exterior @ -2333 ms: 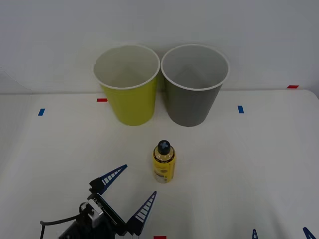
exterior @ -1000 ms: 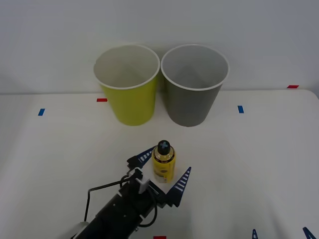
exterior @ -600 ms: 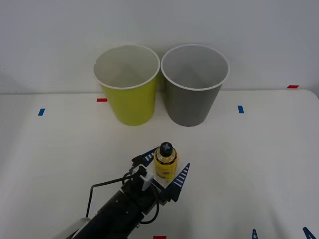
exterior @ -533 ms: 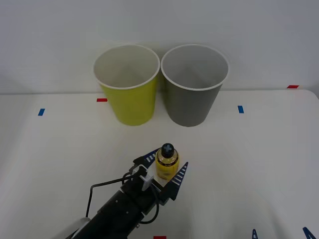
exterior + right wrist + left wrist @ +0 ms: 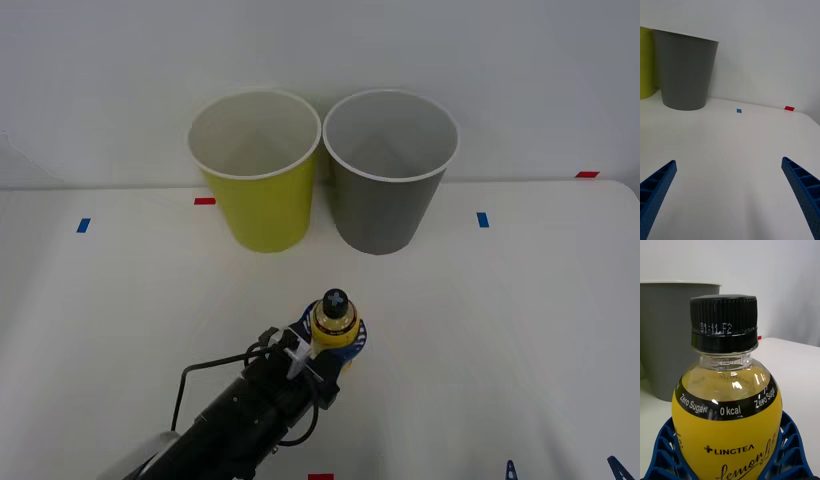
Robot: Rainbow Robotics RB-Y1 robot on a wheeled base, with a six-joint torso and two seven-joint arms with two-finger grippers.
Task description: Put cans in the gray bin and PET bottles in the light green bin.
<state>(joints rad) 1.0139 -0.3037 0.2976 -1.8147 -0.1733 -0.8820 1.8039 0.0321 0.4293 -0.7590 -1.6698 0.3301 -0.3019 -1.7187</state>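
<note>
The left gripper [image 5: 335, 345] is closed around the PET bottle [image 5: 334, 325], its blue ribbed fingers [image 5: 666, 450] pressed against both sides of the yellow label. The bottle stands upright on the white table [image 5: 500, 330], near the middle of the front view and a little toward six o'clock. Its black screw cap [image 5: 724, 323] is on. Below the cap, a clear neck shows amber liquid, then a black band reading "Zero Sugar 0 kcal", then yellow wrap with the words "LINGTEA" and "Lemon". The black left arm [image 5: 230, 425] reaches in from about seven o'clock of the front view, a thin black cable looping beside it.

From the bottle, the light green bin [image 5: 256, 170] stands at about eleven o'clock, well apart from it. The gray bin [image 5: 388, 170] stands at about one o'clock, also well apart. The two bins sit upright side by side, just beside each other, against the white wall at the far edge of the table. Both have white rims and pale insides. In the left wrist view the gray bin [image 5: 662, 337] rises behind the bottle.

Small blue and red tape marks dot the table, among them a blue tape mark [image 5: 483, 219] at the gray bin's three o'clock.

The right gripper [image 5: 730, 195] is parked low at about five o'clock of the front view, well apart from the bottle. Its fingers are spread wide with nothing between them, pointing over bare table toward the gray bin [image 5: 685, 71].
</note>
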